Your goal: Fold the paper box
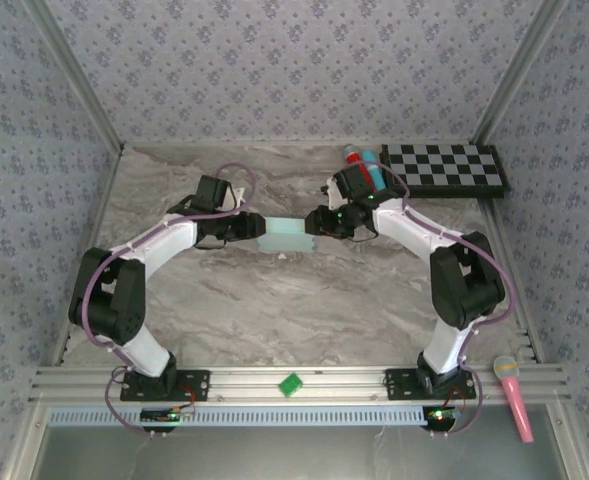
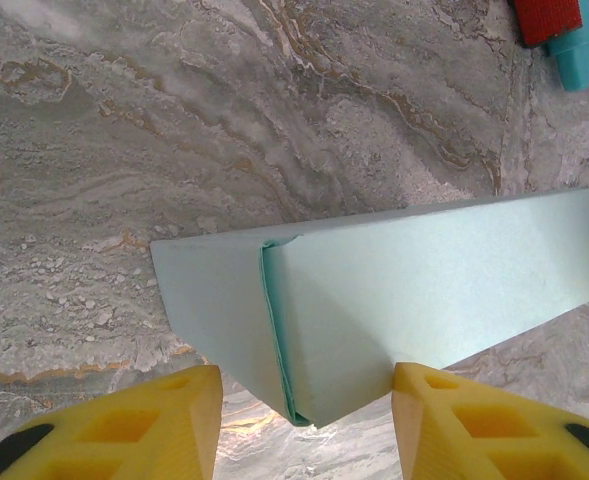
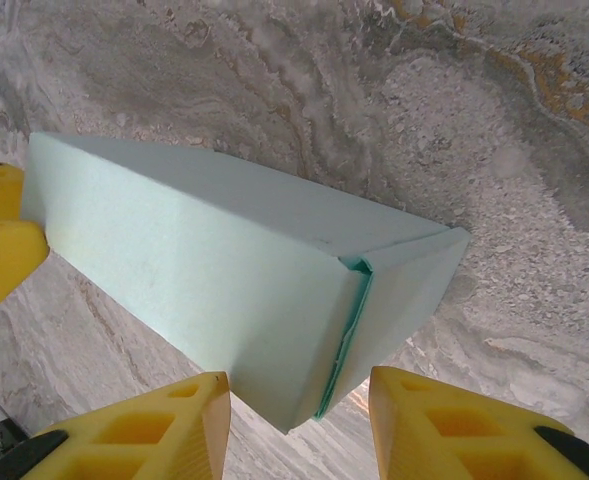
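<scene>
The paper box [image 1: 282,237] is a closed, pale aqua rectangular box, lying lengthwise between my two grippers at mid-table. My left gripper [image 1: 252,228] stands at its left end. In the left wrist view the box [image 2: 424,280] pokes one end corner between the yellow fingers [image 2: 444,410]; the right one touches its edge and bare marble shows beside the left one. My right gripper [image 1: 312,222] stands at the other end. There the box [image 3: 194,270] brushes the left finger [image 3: 174,420], with a gap to the right finger. Both sets of jaws stand apart.
A black-and-white checkerboard [image 1: 444,167] lies at the back right, with a red and teal object [image 1: 364,165] next to it, close behind my right arm. A pink microphone [image 1: 514,395] and a small green piece [image 1: 291,384] sit at the near rail. Patterned walls enclose the marble table [image 1: 274,300].
</scene>
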